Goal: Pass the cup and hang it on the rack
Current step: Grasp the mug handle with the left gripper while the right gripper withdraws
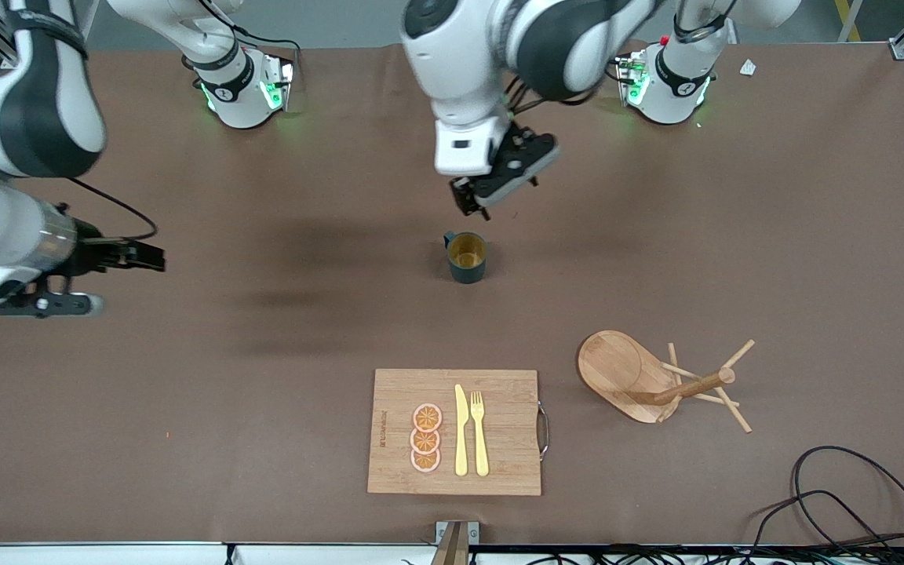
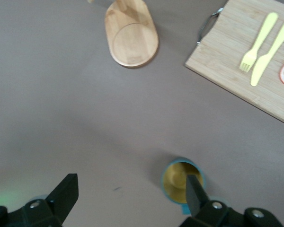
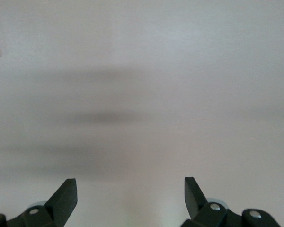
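The dark teal cup (image 1: 467, 256) stands upright mid-table with its yellowish inside showing and its handle slanting toward the robots' bases and the right arm's end. In the left wrist view the cup (image 2: 177, 178) lies partly under one fingertip (image 2: 193, 189). My left gripper (image 1: 472, 205) (image 2: 131, 183) is open and empty, in the air well above the cup's rim, on the robots' side. The wooden rack (image 1: 626, 375) (image 2: 131, 40) sits nearer to the front camera, toward the left arm's end. My right gripper (image 1: 118, 278) (image 3: 130, 185) is open and empty over bare table at the right arm's end.
A rectangular wooden cutting board (image 1: 499, 463) (image 2: 236, 56) with a yellow knife (image 1: 461, 431), a yellow fork (image 1: 479, 433) and orange slices (image 1: 426, 438) lies near the front edge. Black cables (image 1: 852, 502) lie at the front corner by the left arm's end.
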`<control>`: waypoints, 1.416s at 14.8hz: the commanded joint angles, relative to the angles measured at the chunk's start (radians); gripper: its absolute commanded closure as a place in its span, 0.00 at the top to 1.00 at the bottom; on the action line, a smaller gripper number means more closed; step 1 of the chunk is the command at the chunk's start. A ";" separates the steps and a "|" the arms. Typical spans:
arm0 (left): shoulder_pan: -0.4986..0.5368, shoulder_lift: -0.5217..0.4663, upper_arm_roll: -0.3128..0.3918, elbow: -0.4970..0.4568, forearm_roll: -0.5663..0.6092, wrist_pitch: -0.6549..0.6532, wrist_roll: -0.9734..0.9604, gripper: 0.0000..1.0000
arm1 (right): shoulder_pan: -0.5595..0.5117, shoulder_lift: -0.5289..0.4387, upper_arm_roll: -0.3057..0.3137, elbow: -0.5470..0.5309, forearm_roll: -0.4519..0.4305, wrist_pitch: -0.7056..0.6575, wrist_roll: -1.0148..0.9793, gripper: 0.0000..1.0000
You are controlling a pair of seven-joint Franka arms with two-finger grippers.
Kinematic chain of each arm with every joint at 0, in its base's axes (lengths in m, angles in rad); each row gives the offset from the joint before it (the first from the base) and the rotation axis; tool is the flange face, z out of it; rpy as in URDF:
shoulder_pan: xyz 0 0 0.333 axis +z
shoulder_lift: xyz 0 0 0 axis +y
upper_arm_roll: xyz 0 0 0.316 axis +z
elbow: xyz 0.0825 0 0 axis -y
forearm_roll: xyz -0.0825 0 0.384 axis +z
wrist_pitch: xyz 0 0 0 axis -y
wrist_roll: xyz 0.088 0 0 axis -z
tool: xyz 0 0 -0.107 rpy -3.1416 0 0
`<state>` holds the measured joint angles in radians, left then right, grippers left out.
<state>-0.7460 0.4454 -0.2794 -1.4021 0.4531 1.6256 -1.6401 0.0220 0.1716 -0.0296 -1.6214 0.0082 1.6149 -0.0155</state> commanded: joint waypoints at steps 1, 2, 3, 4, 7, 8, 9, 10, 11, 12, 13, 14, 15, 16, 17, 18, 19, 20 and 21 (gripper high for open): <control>-0.122 0.137 0.014 0.043 0.166 0.025 -0.178 1.00 | -0.120 -0.035 0.025 0.018 -0.016 -0.071 -0.113 1.00; -0.159 0.197 0.016 0.066 0.217 0.028 -0.237 1.00 | -0.149 -0.037 0.023 0.032 -0.019 -0.087 -0.153 1.00; -0.179 0.247 0.016 0.093 0.257 0.031 -0.294 1.00 | -0.174 -0.037 0.023 0.040 -0.021 -0.099 -0.170 1.00; -0.203 0.301 0.017 0.129 0.294 0.051 -0.347 1.00 | -0.201 -0.038 0.023 0.053 -0.022 -0.115 -0.178 1.00; -0.263 0.389 0.051 0.143 0.364 0.085 -0.447 1.00 | -0.226 -0.031 0.025 0.128 -0.025 -0.164 -0.173 1.00; -0.289 0.419 0.068 0.143 0.389 0.094 -0.489 1.00 | -0.229 -0.027 0.027 0.153 -0.030 -0.185 -0.173 1.00; -0.305 0.441 0.083 0.144 0.410 0.105 -0.521 1.00 | -0.225 -0.023 0.027 0.175 -0.034 -0.219 -0.173 1.00; -0.314 0.455 0.092 0.144 0.417 0.121 -0.543 1.00 | -0.229 -0.015 0.027 0.193 -0.030 -0.231 -0.175 1.00; -0.314 0.470 0.095 0.143 0.418 0.129 -0.555 1.00 | -0.232 -0.015 0.028 0.195 -0.025 -0.231 -0.173 1.00; -0.319 0.486 0.101 0.144 0.418 0.129 -0.569 1.00 | -0.232 -0.014 0.028 0.196 -0.022 -0.231 -0.175 1.00; -0.328 0.499 0.103 0.143 0.421 0.129 -0.586 1.00 | -0.232 -0.012 0.028 0.196 -0.022 -0.230 -0.170 1.00; -0.334 0.518 0.103 0.143 0.446 0.129 -0.599 1.00 | -0.222 -0.012 0.028 0.196 -0.027 -0.231 -0.169 1.00; -0.334 0.535 0.101 0.143 0.475 0.131 -0.621 1.00 | -0.220 -0.014 0.028 0.196 -0.016 -0.230 -0.166 1.00; -0.335 0.550 0.101 0.143 0.486 0.129 -0.629 1.00 | -0.215 -0.015 0.031 0.193 -0.017 -0.233 -0.165 1.00; -0.337 0.562 0.101 0.143 0.495 0.129 -0.632 1.00 | -0.208 -0.017 0.031 0.190 -0.025 -0.233 -0.161 1.00; -0.343 0.568 0.101 0.143 0.504 0.129 -0.632 1.00 | -0.202 -0.017 0.031 0.192 -0.027 -0.233 -0.159 1.00; -0.346 0.569 0.101 0.140 0.507 0.129 -0.632 1.00 | -0.200 -0.017 0.031 0.192 -0.027 -0.234 -0.156 1.00; -0.346 0.570 0.103 0.138 0.509 0.129 -0.632 0.99 | -0.200 -0.017 0.033 0.189 -0.027 -0.234 -0.159 1.00; -0.346 0.573 0.103 0.137 0.509 0.129 -0.632 0.96 | -0.201 -0.017 0.031 0.195 -0.025 -0.233 -0.162 1.00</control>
<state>-1.0777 1.0078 -0.1895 -1.2882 0.9433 1.7597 -2.2686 -0.1819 0.1494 -0.0004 -1.4471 -0.0028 1.3959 -0.1860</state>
